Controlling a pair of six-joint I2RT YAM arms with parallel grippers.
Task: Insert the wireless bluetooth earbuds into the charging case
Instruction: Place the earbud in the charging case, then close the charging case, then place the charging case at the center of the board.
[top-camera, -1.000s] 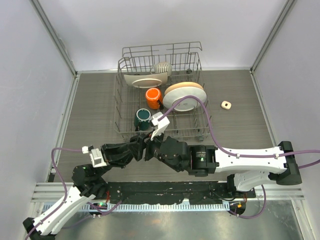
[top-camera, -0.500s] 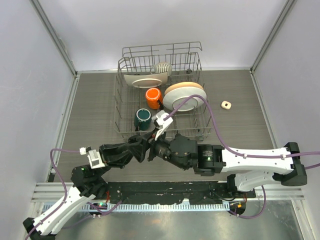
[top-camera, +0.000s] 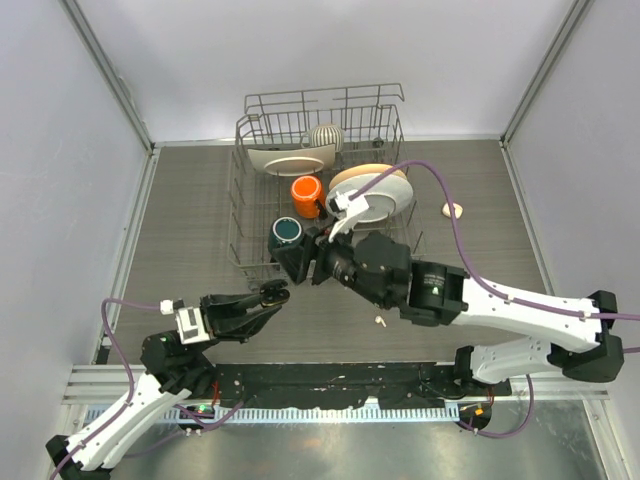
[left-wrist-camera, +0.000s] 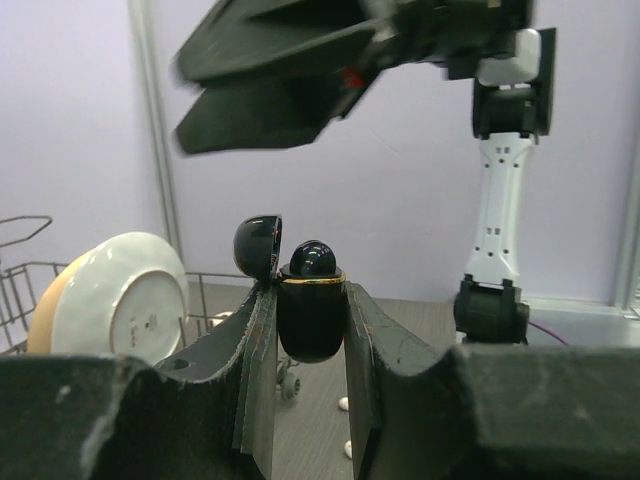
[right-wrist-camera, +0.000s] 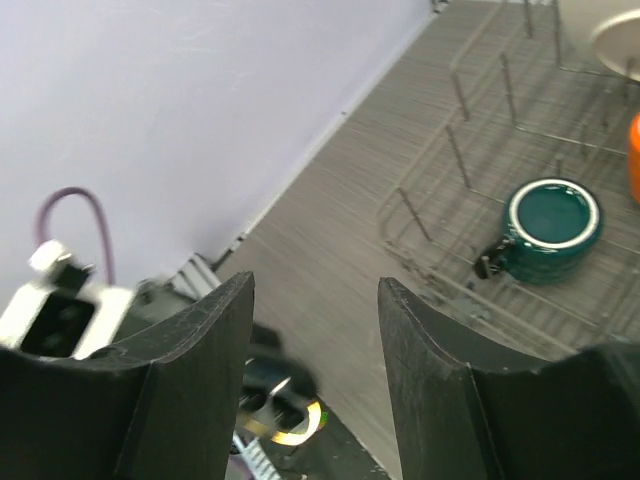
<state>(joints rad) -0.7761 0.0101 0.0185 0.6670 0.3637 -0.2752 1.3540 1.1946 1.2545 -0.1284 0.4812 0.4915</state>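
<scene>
One egg-shaped charging case (left-wrist-camera: 311, 312), glossy black (gold-rimmed)

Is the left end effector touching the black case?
Touching. The left wrist view shows the left end effector squeezing the charging case from both sides.

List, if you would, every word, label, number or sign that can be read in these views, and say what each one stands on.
No text can be read in any of the three views.
Small dark stamp on the underside of the white plate: too small and blurred to read.
Black charging case: only a gold band around it, no lettering visible.
</scene>
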